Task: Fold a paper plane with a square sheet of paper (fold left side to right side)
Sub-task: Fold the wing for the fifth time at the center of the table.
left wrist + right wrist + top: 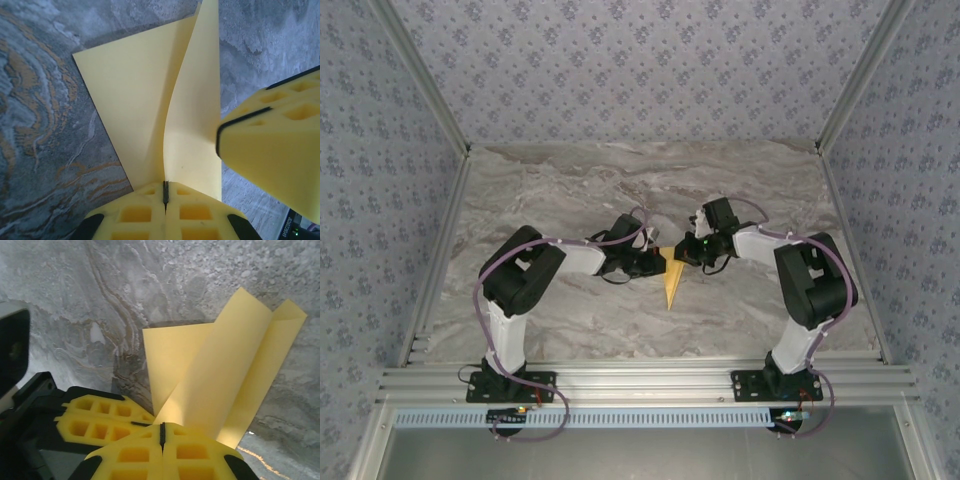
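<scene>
The yellow sheet of paper (671, 283) lies mid-table, folded into a narrow dart like a paper plane, with its tip pointing toward the near edge. My left gripper (655, 262) is shut on its wide far end from the left. In the left wrist view a raised flap of the paper (195, 125) runs into the shut jaws of the left gripper (165, 188), and a flat layer lies on the table to its left. My right gripper (684, 254) is shut on the same end from the right. There the paper (225, 390) rises from the right gripper (161, 429).
The marble tabletop (570, 190) stretches around the paper on all sides. Patterned walls and aluminium rails (640, 380) border it. The right gripper's fingers (272, 150) sit close beside the left gripper, and the left gripper's fingers (100, 420) almost touch the right one.
</scene>
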Robot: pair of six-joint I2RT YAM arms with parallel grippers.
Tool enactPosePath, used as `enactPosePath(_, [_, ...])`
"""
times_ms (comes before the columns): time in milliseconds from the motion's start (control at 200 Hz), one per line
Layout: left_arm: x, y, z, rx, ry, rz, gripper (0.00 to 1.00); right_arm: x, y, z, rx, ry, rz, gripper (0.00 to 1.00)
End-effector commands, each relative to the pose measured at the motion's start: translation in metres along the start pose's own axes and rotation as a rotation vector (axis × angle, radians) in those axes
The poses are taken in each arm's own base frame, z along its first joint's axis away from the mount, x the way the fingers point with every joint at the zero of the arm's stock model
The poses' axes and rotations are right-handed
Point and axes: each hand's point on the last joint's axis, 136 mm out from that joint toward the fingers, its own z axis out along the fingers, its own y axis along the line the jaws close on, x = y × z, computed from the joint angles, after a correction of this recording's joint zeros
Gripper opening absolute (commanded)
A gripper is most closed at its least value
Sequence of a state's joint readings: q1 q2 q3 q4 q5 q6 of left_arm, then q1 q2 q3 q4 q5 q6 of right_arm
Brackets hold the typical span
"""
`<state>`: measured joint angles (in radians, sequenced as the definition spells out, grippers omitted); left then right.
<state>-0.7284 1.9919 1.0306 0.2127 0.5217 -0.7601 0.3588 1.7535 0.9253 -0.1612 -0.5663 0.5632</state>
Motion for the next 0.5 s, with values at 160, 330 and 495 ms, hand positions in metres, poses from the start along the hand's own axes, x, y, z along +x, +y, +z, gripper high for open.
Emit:
enactPosePath(160, [0.018, 0.045, 0.010, -0.146, 0.038, -0.065, 0.00, 0.011, -0.019, 0.010, 0.064, 0.038, 0.006, 0.05])
enactPosePath(330, [0.019, 0.047, 0.011, -0.148, 0.040, -0.069, 0.00, 0.014, -0.026, 0.012, 0.084, 0.042, 0.012, 0.05])
enactPosePath(495, [0.020, 0.050, 0.012, -0.156, 0.042, -0.076, 0.00, 0.016, -0.032, 0.015, 0.103, 0.052, 0.020, 0.05])
